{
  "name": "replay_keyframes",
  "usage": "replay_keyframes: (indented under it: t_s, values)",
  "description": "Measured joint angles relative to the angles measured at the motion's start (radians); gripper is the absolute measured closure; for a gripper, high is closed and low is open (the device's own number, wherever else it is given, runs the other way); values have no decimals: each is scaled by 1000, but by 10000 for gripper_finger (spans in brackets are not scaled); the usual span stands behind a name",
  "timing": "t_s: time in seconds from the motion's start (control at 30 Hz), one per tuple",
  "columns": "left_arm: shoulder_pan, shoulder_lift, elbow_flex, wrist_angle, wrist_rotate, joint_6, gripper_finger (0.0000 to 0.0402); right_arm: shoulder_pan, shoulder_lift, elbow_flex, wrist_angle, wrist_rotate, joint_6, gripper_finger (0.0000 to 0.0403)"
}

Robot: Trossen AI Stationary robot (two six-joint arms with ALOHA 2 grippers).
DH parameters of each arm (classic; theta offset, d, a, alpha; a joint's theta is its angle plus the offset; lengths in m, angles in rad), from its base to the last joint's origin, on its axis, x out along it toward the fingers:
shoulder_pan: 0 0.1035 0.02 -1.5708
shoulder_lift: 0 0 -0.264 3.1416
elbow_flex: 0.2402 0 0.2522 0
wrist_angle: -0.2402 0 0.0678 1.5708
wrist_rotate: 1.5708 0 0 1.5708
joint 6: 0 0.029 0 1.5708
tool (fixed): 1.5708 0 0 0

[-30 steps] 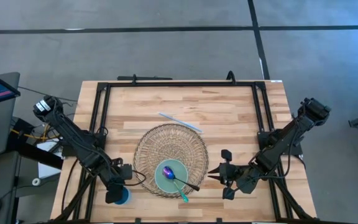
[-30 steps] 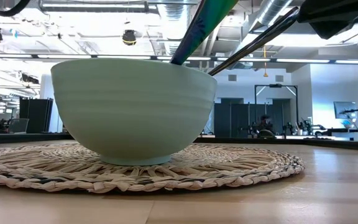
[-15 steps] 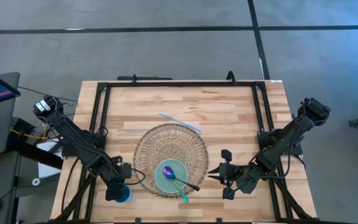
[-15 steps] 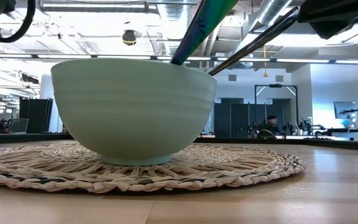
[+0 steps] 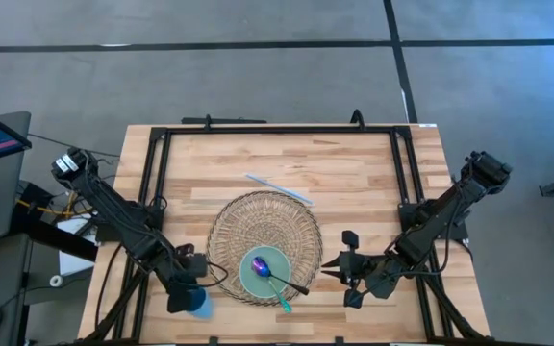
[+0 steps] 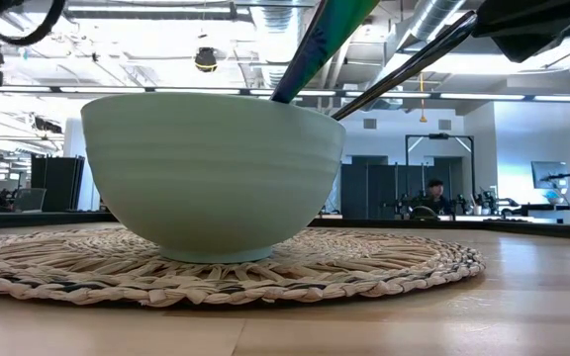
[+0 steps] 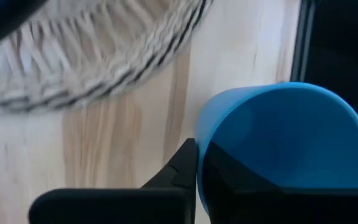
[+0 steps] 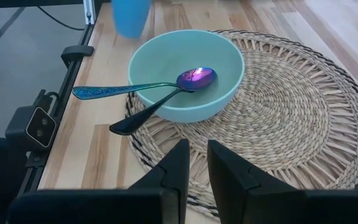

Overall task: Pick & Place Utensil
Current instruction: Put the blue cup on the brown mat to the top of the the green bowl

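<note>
A pale green bowl (image 5: 264, 272) stands on a round woven mat (image 5: 258, 216). In it lie an iridescent spoon (image 8: 135, 88) and a black spoon (image 8: 146, 114), their handles sticking out over the rim, the iridescent one toward the table's near edge and the black one mostly to the right. A blue cup (image 5: 199, 306) is at the near left corner, with my left gripper (image 7: 197, 168) shut on its rim. My right gripper (image 8: 197, 163) hovers to the right of the mat, pointing at the bowl. Its fingers are slightly apart with nothing between them. My left gripper pinches the blue cup's wall at the rim (image 7: 199, 134), on the side toward the mat. One finger (image 7: 225, 180) is inside the cup and the other (image 7: 180, 171) is outside. The fingers slant down from above. The cup is tipped to one side in my left gripper.
A thin pale blue stick (image 5: 279, 188) lies on the wood beyond the mat. A black frame rail (image 5: 152, 192) runs along the table's left, right and far sides. Bare wood shows across the table's far half.
My left arm has shifted slightly over the blue cup: its cable and housing move in the low view's upper left corner. The bowl, the spoons and my right arm have kept still.
</note>
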Motion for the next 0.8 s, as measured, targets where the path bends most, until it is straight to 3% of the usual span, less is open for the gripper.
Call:
replay_keyframes:
  t_s: [0.3,0.8]
  values:
    - [4,0,0,231,-72,-2,391,0,0,0,0,0,0,351]
    - [14,0,50,377,-221,10,392,-20,0,0,0,0,0,351]
